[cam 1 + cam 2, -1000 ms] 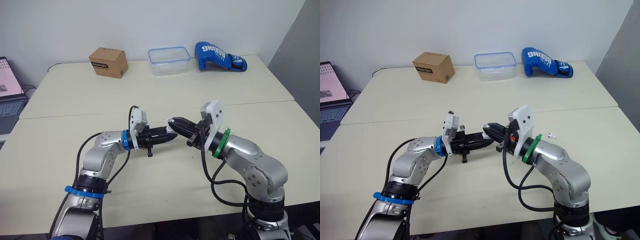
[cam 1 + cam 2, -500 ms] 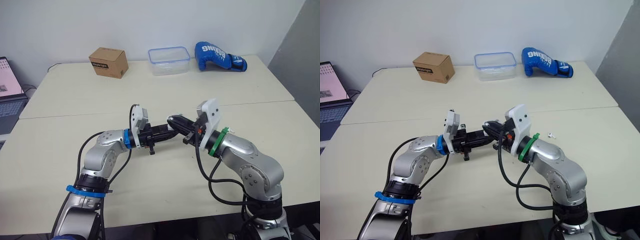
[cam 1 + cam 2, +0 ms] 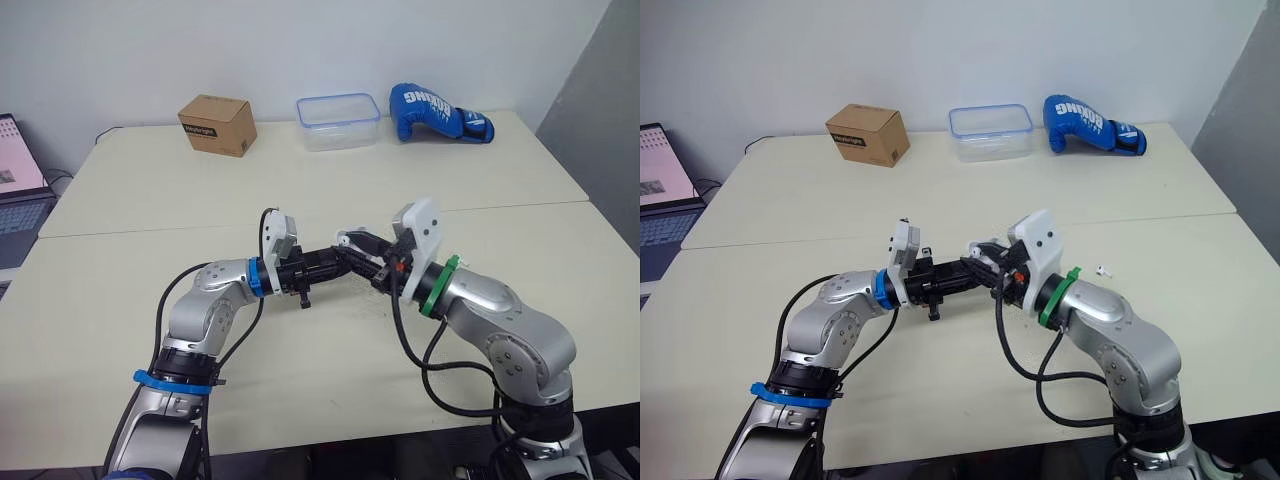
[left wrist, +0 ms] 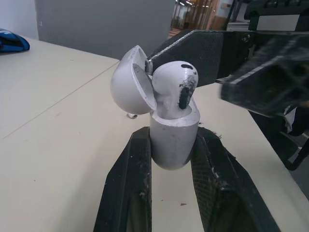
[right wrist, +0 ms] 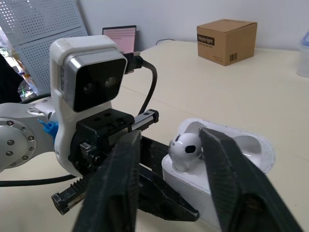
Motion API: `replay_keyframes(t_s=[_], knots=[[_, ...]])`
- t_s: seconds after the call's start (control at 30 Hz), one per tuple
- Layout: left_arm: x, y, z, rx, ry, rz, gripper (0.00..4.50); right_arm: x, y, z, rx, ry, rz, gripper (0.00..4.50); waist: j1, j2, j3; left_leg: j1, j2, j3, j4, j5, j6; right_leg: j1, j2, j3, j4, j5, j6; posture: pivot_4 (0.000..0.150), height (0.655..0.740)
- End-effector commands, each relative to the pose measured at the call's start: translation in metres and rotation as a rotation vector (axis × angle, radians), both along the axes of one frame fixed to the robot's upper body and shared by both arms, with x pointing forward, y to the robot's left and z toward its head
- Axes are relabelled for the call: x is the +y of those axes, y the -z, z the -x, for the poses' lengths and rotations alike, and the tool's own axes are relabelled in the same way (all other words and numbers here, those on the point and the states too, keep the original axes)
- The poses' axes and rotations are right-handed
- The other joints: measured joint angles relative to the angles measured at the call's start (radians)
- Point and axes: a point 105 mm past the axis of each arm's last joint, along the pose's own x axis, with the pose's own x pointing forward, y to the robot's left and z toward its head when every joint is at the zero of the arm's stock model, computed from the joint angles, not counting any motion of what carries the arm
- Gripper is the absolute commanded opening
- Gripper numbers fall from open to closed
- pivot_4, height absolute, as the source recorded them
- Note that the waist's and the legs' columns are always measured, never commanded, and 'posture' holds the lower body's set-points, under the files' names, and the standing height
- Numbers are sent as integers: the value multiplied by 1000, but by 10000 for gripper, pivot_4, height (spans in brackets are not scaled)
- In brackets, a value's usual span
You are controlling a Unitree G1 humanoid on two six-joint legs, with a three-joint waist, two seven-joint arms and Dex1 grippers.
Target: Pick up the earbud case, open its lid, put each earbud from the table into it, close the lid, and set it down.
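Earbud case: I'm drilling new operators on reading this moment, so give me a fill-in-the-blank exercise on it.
1. The left gripper clamps the earbud case, whose lid is ____.
2. Either side of the seated earbud stand the two ____ of the right gripper.
3. The second earbud lies on the table, on the robot's ____ side.
Missing words: open; fingers; right.
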Motion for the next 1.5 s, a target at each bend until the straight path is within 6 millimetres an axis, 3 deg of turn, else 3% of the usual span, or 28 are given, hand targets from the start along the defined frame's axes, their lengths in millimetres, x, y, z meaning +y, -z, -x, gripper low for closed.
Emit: replay_keyframes(t_s=[0.03, 0.23, 0.33, 0.47, 0.53, 0.7, 0.87, 1.0, 1.17, 1.23, 1.5], knots=[[1, -22, 5, -101, 25, 31, 7391, -6, -10, 2, -61, 4, -17, 23739, 0, 0, 0, 0, 0, 0, 0, 0, 0, 0, 0, 0, 0, 0, 0, 1500, 7307], [3, -19, 5, -103, 25, 21, 7391, -13, -23, 11, -111, -43, -36, 23739, 0, 0, 0, 0, 0, 0, 0, 0, 0, 0, 0, 0, 0, 0, 0, 1500, 7307], [4, -17, 6, -104, 25, 19, 7391, -22, -37, 25, -116, -150, -75, 23739, 1, 0, 0, 0, 0, 0, 0, 0, 0, 0, 0, 0, 0, 0, 0, 1500, 7307], [11, -14, 7, -102, 24, 8, 7391, -48, -52, 42, -86, -282, -30, 23739, 2, 0, 0, 0, 0, 0, 0, 0, 0, 1, 0, 0, -1, 0, 0, 1500, 7307], [12, -13, 8, -102, 30, 3, 7391, -59, -52, 41, -50, -286, 35, 23739, 3, 0, 0, 0, 0, 0, 0, 0, 1, 1, 0, -1, -1, 0, 0, 1500, 7307], [16, -16, 9, -107, 53, 3, 7391, -109, -30, 1, 86, -98, 340, 23739, 3, -1, 1, 0, 0, 1, 0, 0, 1, 3, 0, -1, -2, 0, 0, 1500, 7307], [17, -19, 12, -120, 65, 6, 7391, -137, -12, -28, 154, 33, 410, 23739, 2, -1, 1, 1, 1, 1, 0, 0, 1, 3, 0, -1, -2, 0, 0, 1500, 7307], [19, -18, 21, -112, 94, -3, 7391, -154, 18, -53, 218, 158, 485, 23739, 2, -1, 1, 0, 1, 2, 0, 0, 1, 2, 0, 0, -2, 0, 0, 1500, 7307], [22, -18, 23, -112, 91, -11, 7391, -167, 41, -79, 240, 268, 546, 40028, 2, -1, 1, 0, 0, 2, 0, 0, 1, 1, 0, 0, -2, 0, 0, 1500, 7307], [22, -18, 23, -115, 86, -12, 7391, -172, 48, -88, 242, 305, 575, 44648, 1, -1, 1, 0, 0, 3, 0, 0, 0, 1, 0, 1, -2, 0, 0, 1500, 7307], [23, -17, 27, -117, 69, -15, 7391, -181, 65, -103, 282, 352, 602, 44648, 1, -1, 1, -1, 0, 3, 0, 0, 0, 0, -1, 1, -2, 0, 0, 1500, 7307]])
